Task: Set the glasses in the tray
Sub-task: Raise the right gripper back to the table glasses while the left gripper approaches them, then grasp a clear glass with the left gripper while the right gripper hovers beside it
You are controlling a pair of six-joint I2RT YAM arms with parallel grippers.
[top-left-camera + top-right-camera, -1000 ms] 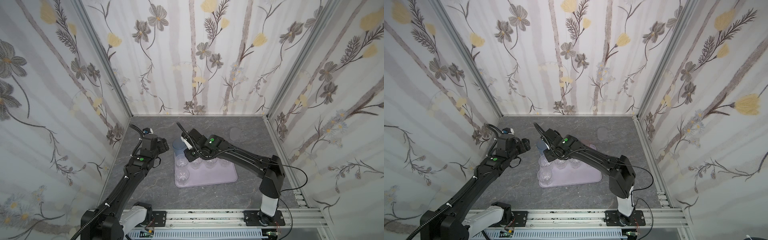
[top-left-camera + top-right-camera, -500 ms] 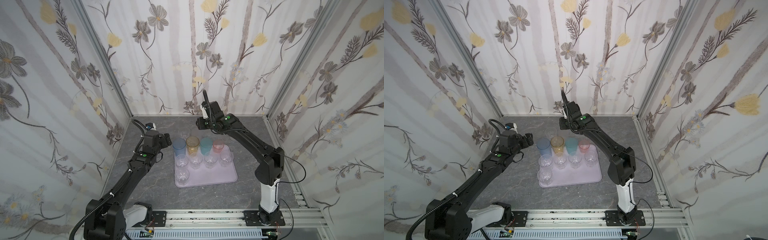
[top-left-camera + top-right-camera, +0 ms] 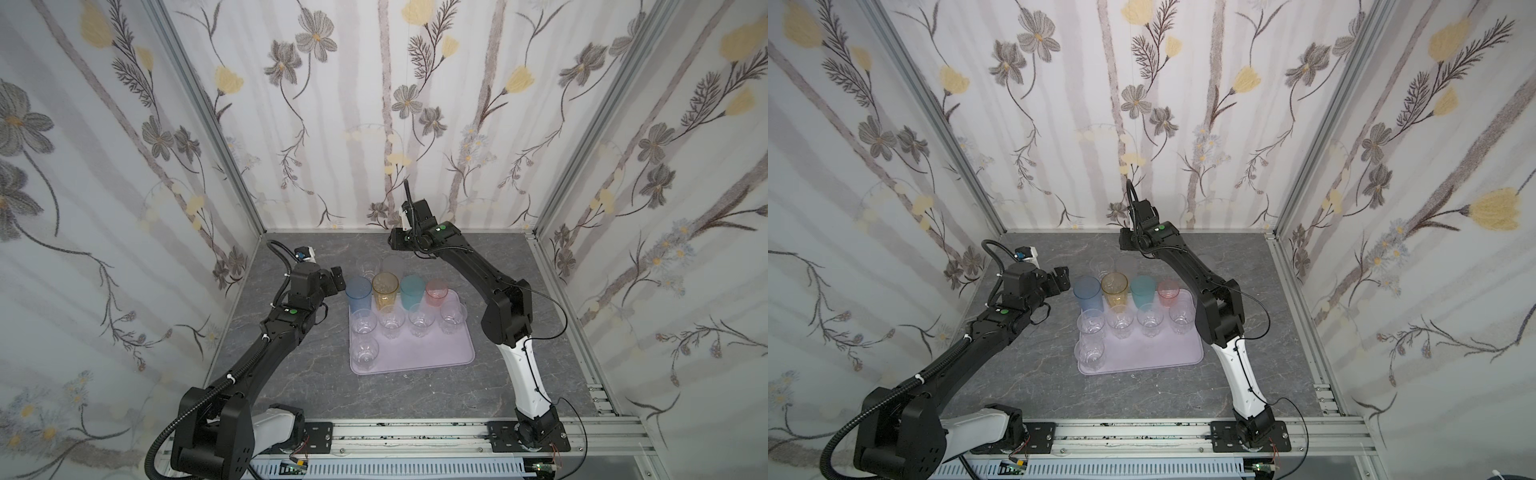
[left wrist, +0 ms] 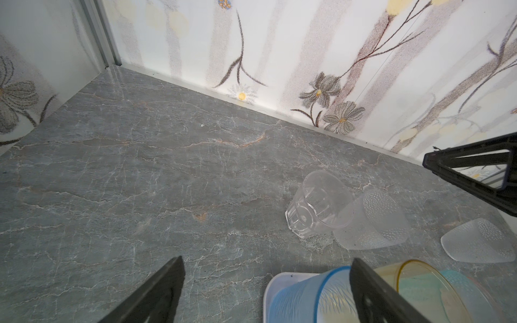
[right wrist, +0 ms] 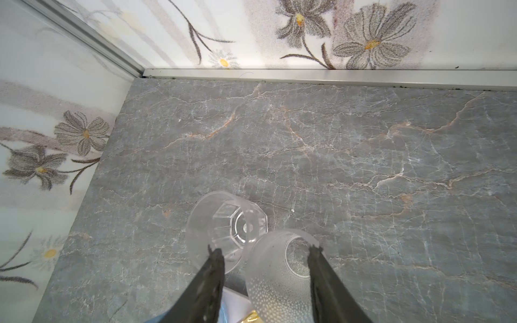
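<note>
**Right gripper** (image 5: 265,249): jaws are standing apart at a middling gap, clamping nothing, hovering above the table. Directly between them, in the right wrist view, a frosted dot-textured plastic tumbler (image 5: 277,274) is standing upright, long axis vertical. Whether a pad is brushing its rim cannot be told. Just outside one finger (image 5: 212,274), a clear faceted plastic tumbler (image 5: 223,223) is standing upright, touching or all but touching the frosted one.

**Left gripper** (image 4: 265,260): jaws are gaping wide, holding nothing. The same pair is sitting ahead of them and off to one side, well past the fingertips.

**Surroundings:** both tumblers are resting on the grey marbled tabletop (image 3: 415,399), not in the flat pale lilac rectangular plastic tray (image 3: 428,353), whose far rim is lying back toward the wrist from the right jaws. Nine glasses are standing inside it:
- a blue tumbler (image 3: 358,291), an amber tumbler (image 3: 385,286), a teal tumbler (image 3: 412,286) and a pink tumbler (image 3: 436,291) in the row nearest the jaws
- five clear tumblers (image 3: 420,320) beyond

**Judgement:** the right arm is sitting nearer and straddling the frosted tumbler, so a straight descent along its axis looks called for. The clear neighbour is crowding one finger's path.
</note>
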